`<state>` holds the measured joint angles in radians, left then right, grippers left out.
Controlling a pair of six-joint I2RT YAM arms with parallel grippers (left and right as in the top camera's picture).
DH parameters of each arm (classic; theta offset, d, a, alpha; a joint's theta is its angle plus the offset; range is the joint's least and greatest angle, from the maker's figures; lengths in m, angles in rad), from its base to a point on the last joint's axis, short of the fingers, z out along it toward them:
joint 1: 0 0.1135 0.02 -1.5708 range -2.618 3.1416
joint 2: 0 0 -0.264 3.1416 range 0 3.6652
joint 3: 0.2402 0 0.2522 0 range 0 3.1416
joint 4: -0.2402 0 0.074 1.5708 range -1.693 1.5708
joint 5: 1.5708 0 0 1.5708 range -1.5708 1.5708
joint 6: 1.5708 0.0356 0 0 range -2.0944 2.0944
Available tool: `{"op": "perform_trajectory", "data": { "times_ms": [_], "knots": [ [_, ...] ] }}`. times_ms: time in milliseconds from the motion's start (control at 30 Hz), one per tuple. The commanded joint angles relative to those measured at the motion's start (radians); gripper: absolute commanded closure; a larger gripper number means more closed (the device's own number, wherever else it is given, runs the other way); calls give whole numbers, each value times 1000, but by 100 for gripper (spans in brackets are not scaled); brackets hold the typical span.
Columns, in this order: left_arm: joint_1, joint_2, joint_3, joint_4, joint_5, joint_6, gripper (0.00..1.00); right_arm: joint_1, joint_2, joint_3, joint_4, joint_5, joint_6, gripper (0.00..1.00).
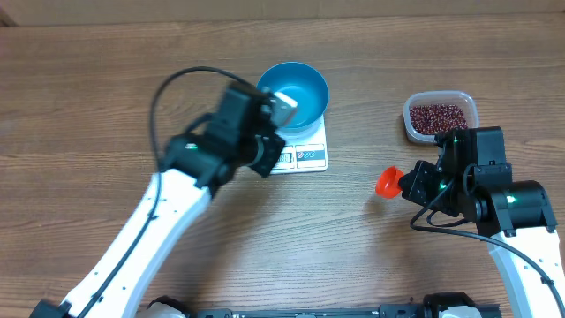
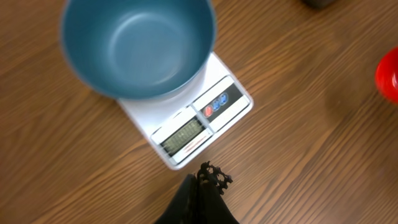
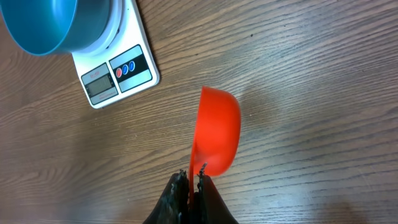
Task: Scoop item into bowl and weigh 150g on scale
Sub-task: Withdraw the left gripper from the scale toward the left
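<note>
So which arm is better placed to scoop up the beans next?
Right. The right gripper holds the red scoop, with the tub of beans close by. The left gripper is shut, empty, beside the scale.

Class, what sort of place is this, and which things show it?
Probably a robot test bench staged for kitchen weighing: two robot arms at a wood-grain table, a white scale bearing a blue bowl, a tub of beans.
</note>
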<state>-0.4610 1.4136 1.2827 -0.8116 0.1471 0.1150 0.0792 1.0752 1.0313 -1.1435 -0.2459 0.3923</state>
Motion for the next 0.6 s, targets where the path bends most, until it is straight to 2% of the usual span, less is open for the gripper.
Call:
{"op": "perform_trajectory", "data": {
  "times_ms": [0,300,467,533,567],
  "knots": [
    [75,-27,3,-42,84,170,96,-2,-8,29,10,10,3,96],
    [127,-13,3,-52,128,344,96,-2,-8,29,9,10,3,96],
    [127,10,3,-52,128,360,95,-2,-8,29,7,10,3,96],
    [127,19,3,-52,129,358,91,-2,-8,29,7,10,3,96],
    [126,20,3,-53,129,352,84,-2,-8,29,7,10,3,96]
  ]
}}
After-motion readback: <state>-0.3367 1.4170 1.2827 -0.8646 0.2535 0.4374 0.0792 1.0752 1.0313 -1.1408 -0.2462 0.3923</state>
